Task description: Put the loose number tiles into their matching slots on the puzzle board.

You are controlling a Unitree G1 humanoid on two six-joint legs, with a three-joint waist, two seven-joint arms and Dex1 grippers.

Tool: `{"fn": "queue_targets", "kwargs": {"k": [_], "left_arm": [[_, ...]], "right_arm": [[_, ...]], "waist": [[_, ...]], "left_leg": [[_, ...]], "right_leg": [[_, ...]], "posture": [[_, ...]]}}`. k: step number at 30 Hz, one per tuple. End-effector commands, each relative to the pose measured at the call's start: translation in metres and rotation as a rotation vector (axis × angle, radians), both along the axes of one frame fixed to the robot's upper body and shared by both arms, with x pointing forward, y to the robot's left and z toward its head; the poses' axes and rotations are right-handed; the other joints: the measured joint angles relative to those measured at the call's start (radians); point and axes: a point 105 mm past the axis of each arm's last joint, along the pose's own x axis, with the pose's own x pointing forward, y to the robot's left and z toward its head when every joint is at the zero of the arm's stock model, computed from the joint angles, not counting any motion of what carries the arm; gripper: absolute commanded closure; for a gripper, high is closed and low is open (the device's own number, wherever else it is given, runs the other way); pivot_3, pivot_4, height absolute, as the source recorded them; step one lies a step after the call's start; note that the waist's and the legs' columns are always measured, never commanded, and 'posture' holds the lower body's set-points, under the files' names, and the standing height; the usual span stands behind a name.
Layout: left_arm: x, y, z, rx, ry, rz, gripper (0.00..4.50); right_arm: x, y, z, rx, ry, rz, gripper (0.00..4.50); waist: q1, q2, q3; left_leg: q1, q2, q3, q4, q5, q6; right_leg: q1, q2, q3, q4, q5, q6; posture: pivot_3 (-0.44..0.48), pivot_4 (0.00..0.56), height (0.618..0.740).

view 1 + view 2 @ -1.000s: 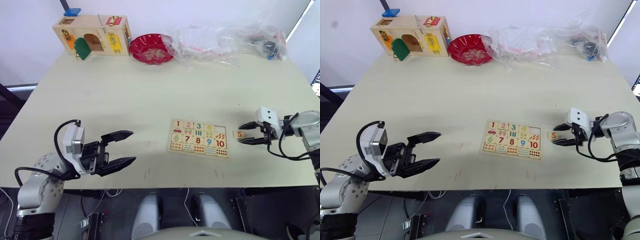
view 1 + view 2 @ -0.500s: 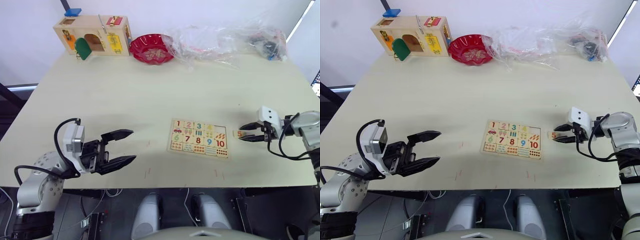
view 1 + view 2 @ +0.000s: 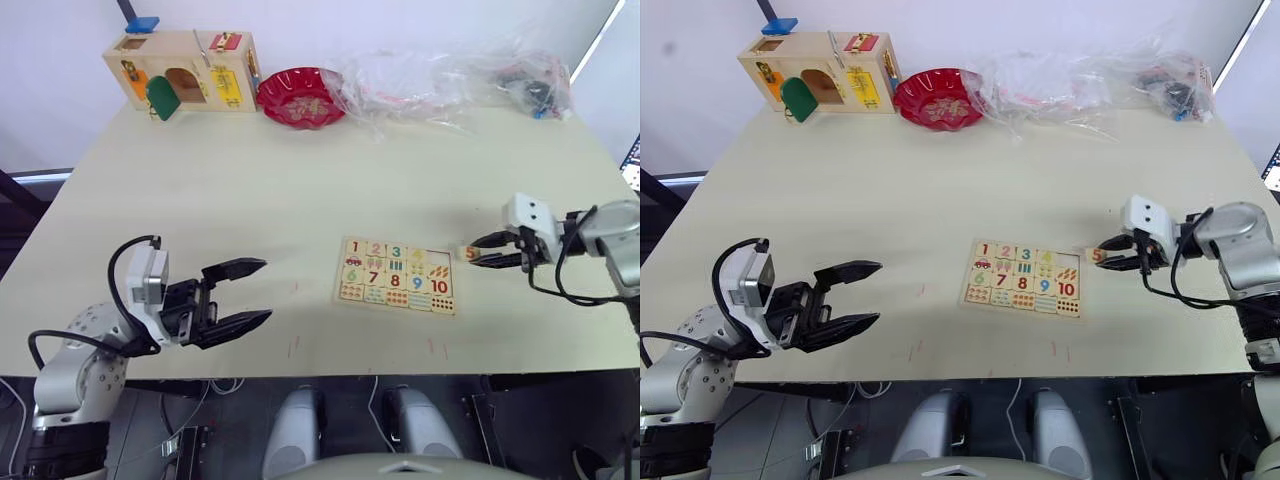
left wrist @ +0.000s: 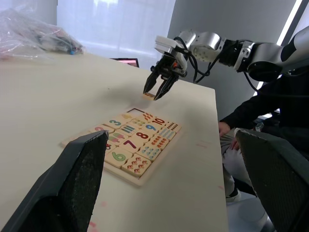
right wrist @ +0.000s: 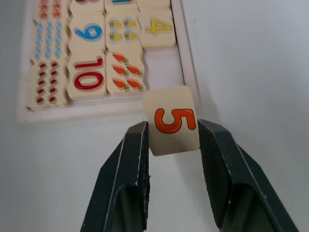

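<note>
**Tile 5 held beside the puzzle board**

The pale desk (image 3: 250, 190) carries, at its far edge, a wooden box (image 3: 180, 70) with coloured doors, a red bowl (image 3: 300, 97) and crumpled clear plastic bags (image 3: 450, 75). Nearer the front lies the puzzle board (image 3: 397, 276), its tiles reading 1, 2, 3, 4 in the top row and 6, 7, 8, 9, 10 below, with counting pictures among them. One slot (image 5: 164, 60) next to the yellow 4 is bare wood. The left pincer (image 3: 250, 293) hovers with its fingers spread wide apart, holding nothing. The right pincer (image 5: 173, 126) is clamped on the orange 5 tile (image 5: 172, 120), just beside the board's right edge.
</note>
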Motion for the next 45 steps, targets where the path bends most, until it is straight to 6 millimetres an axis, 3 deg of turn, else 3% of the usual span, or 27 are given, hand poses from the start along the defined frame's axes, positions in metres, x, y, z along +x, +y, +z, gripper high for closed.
{"fn": "queue_targets", "kwargs": {"k": [1, 10, 17, 27, 45], "left_arm": [[-0.001, 0.004, 0.008, 0.005, -0.046, 0.005, 0.00], [0.001, 0.010, 0.004, 0.010, -0.051, 0.012, 0.00], [0.002, 0.014, 0.002, 0.014, -0.053, 0.020, 0.00], [0.002, 0.017, -0.001, 0.011, -0.051, 0.029, 0.00], [0.001, 0.016, -0.003, 0.006, -0.046, 0.025, 0.00]], "right_arm": [[0.007, 0.014, 0.024, -0.098, -0.089, -0.041, 3.54], [0.016, 0.033, 0.037, -0.259, -0.001, -0.172, 3.54], [0.012, 0.041, 0.022, -0.322, 0.071, -0.153, 3.54], [0.016, 0.046, 0.005, -0.347, 0.087, -0.149, 3.54], [0.014, 0.045, -0.004, -0.379, 0.079, -0.122, 3.54]], "waist": [[0.000, 0.000, 0.000], [0.004, 0.000, 0.000], [0.002, 0.000, 0.000], [0.002, 0.000, 0.000], [0.001, 0.000, 0.000]], "left_leg": [[0.000, 0.000, 0.000, 0.000, 0.000, 0.000], [-0.002, 0.000, 0.000, -0.001, 0.000, 0.000], [-0.015, -0.001, 0.000, 0.000, 0.000, 0.000], [-0.016, -0.004, 0.000, 0.000, 0.000, 0.000], [-0.016, -0.004, 0.001, 0.000, 0.000, 0.000]], "right_leg": [[0.000, 0.000, 0.000, 0.000, 0.000, 0.000], [-0.002, -0.003, -0.001, -0.002, 0.000, 0.000], [-0.015, -0.002, -0.001, 0.000, 0.000, 0.000], [-0.015, -0.001, -0.002, 0.000, 0.000, 0.000], [-0.015, -0.001, -0.002, 0.000, 0.001, 0.001]], "posture": [[0.000, 0.150, 0.740], [0.000, 0.150, 0.740], [0.000, 0.150, 0.740], [0.000, 0.150, 0.740], [0.000, 0.150, 0.740]]}}
